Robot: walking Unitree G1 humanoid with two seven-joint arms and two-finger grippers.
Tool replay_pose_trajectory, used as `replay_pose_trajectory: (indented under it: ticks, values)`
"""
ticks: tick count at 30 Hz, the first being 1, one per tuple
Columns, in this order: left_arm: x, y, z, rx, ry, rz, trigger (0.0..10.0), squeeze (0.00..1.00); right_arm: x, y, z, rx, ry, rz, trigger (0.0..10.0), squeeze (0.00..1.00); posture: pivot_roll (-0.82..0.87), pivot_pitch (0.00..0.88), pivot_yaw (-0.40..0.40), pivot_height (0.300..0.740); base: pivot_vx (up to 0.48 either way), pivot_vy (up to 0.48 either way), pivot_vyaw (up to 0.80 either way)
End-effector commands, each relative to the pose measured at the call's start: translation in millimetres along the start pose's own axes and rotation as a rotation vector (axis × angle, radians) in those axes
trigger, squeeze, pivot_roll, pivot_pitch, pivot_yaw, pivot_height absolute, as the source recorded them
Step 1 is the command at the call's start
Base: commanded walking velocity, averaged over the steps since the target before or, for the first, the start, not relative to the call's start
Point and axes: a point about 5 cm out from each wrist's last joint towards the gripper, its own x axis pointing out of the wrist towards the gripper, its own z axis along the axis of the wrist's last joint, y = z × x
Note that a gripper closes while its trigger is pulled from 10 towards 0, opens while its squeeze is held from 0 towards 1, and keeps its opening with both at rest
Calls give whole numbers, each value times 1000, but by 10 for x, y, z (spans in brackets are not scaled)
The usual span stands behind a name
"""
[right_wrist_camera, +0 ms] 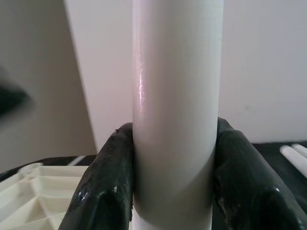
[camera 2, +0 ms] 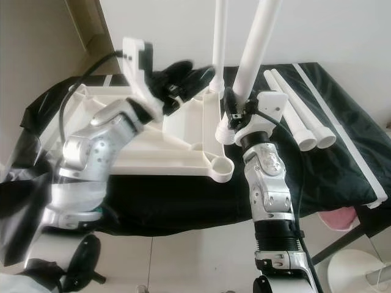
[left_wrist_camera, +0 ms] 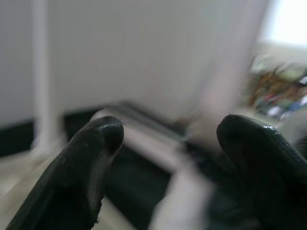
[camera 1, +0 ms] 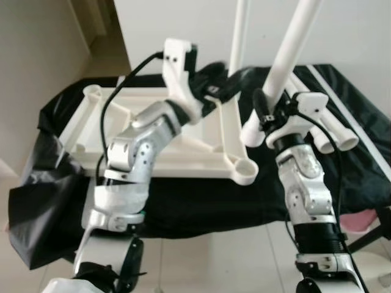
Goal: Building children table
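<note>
Black-draped surface (camera 1: 201, 201), white leg (right_wrist_camera: 175, 110) pinched between right gripper (right_wrist_camera: 172, 191) jaws, left gripper (left_wrist_camera: 168, 143) jaws spread, empty

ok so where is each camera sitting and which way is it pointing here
Left eye view: on the head, looking down at the upturned white tabletop; both silver arms show.
Right eye view: same scene, shifted sideways; spare legs lie beside.
Left wrist view: along the open left tool, blurred.
Right wrist view: along the right tool clamping the table leg, shared with the eye views.

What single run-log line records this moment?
right gripper: shut on white plastic table leg, tilted | left gripper: open, over upturned white plastic tabletop | one leg upright in corner socket
</note>
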Motion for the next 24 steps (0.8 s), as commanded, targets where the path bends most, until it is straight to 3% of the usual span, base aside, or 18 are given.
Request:
replay_pose_trajectory:
  ticks: [1, 5, 9, 10, 15, 19, 24]
  values:
    - [51, 110, -33, 23, 75, 47, 10000, 0, -21, 73, 36, 8, -23, 58, 10000, 0, -44, 13, 11, 740, 0, 0, 0]
    - [106, 352, -9, 57, 156, 215, 10000, 0, -88, 186, 10, 24, -5, 149, 10000, 0, -42, 16, 7, 740, 0, 0, 0]
    - [174, 383, 115, 78, 132, 238, 10000, 0, -115, 224, -30, 32, 16, 176, 10000, 0, -42, 19, 6, 740, 0, 0, 0]
    - [276, 349, 242, 87, 108, 222, 10000, 0, -122, 242, -63, 34, 38, 196, 10000, 0, -45, 21, 9, 740, 0, 0, 0]
    - [355, 313, 324, 109, 105, 196, 10000, 0, -131, 256, -93, 32, 61, 218, 10000, 0, -48, 25, 15, 740, 0, 0, 0]
    - [516, 128, 524, 118, 67, 58, 10000, 0, -162, 250, -179, -1, 115, 230, 10000, 0, -51, 29, 27, 740, 0, 0, 0]
    - [635, -68, 574, 108, 51, -63, 10000, 0, -171, 252, -221, -28, 148, 238, 10000, 0, -55, 31, 33, 740, 0, 0, 0]
